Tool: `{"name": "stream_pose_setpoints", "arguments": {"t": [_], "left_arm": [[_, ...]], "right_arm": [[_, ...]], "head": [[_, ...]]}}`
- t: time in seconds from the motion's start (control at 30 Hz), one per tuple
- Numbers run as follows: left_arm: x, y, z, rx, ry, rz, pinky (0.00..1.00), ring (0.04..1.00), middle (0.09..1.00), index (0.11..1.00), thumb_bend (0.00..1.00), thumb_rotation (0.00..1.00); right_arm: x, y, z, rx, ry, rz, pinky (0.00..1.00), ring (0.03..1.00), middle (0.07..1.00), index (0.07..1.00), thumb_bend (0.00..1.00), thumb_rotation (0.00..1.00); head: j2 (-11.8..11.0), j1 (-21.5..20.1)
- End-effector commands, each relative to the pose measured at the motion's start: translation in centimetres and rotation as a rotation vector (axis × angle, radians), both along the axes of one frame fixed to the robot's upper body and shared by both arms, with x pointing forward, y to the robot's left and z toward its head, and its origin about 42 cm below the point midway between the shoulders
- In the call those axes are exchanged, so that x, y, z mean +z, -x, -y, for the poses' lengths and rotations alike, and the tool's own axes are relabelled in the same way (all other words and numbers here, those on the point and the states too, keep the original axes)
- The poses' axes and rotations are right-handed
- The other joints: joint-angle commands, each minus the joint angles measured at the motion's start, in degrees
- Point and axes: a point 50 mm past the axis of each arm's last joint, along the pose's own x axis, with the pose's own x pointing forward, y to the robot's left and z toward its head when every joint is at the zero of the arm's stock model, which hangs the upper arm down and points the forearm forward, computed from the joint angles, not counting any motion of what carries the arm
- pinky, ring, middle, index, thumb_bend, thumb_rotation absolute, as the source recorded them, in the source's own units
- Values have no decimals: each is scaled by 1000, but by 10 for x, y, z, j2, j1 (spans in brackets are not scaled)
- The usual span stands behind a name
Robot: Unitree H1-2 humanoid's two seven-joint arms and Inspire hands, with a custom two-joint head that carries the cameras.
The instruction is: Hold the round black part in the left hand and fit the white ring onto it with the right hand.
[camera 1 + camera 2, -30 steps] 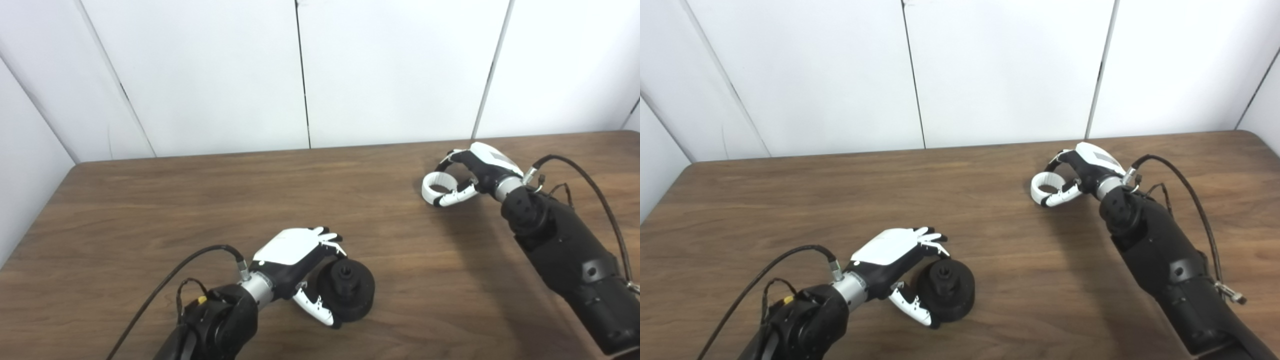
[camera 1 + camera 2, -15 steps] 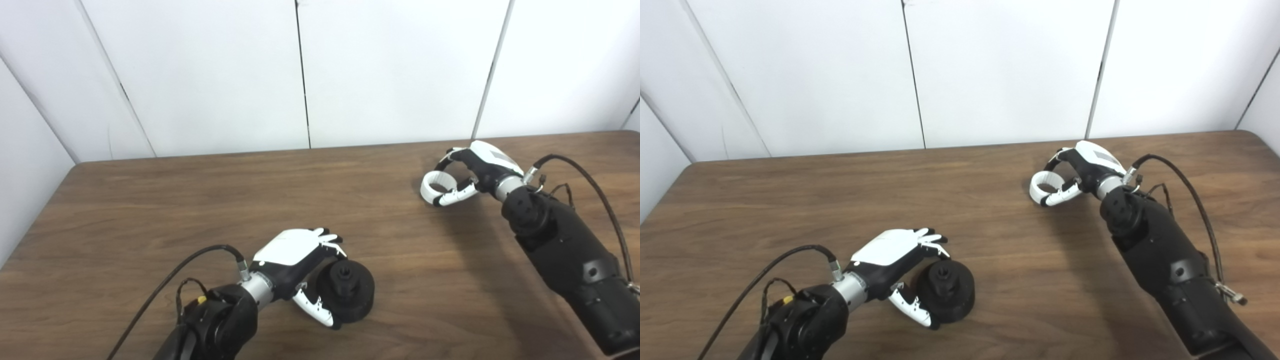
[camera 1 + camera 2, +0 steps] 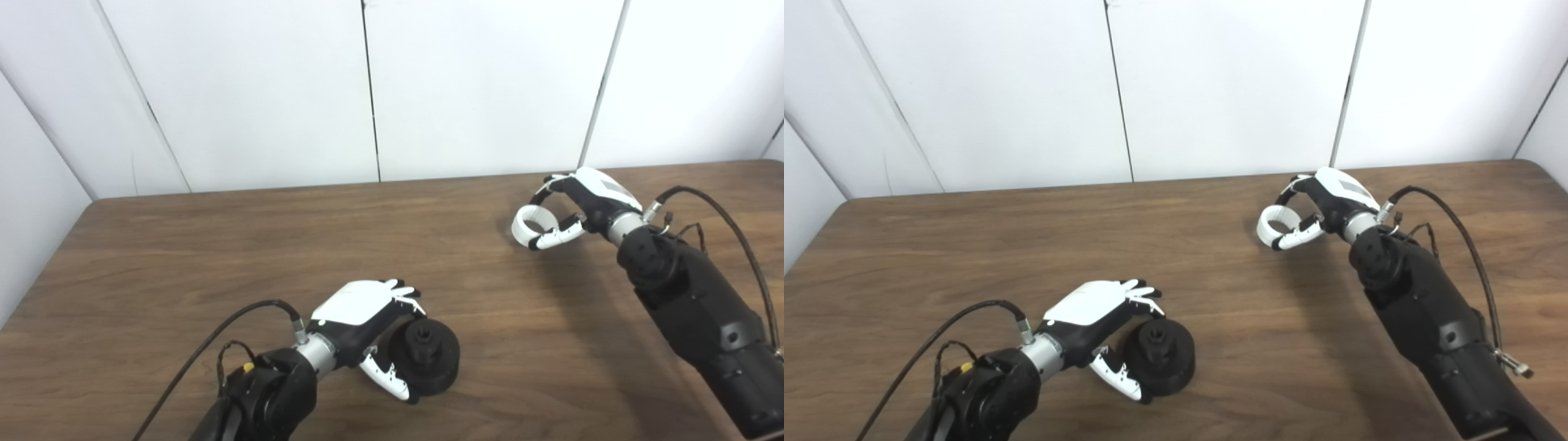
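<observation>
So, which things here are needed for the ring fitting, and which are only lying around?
Needed for the job:
- round black part, gripped by the left hand low over the table
- white ring, held in the right hand

Only there:
- wooden table, which carries nothing else loose
- white wall panels behind it

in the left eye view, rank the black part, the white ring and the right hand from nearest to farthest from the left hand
1. Black part: against the left hand, at its fingertips, near the table's front.
2. White ring: far across the table to the right, toward the back.
3. Right hand: just past the ring, holding it on its right side.
</observation>
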Motion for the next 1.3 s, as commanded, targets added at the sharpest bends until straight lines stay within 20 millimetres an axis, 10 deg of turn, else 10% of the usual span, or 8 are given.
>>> {"name": "stream_pose_setpoints", "arguments": {"t": [0.0,1.27], "left_arm": [[19,-8,2,-6,11,89,1000,1000,947,705,980,260],[20,-11,7,-6,14,86,1000,1000,949,708,976,266]], "right_arm": [[32,-3,5,6,13,88,885,979,916,658,699,183],[93,91,-62,393,87,237,832,955,884,611,746,205]], "head": [[-1,1],[1,3]]}}
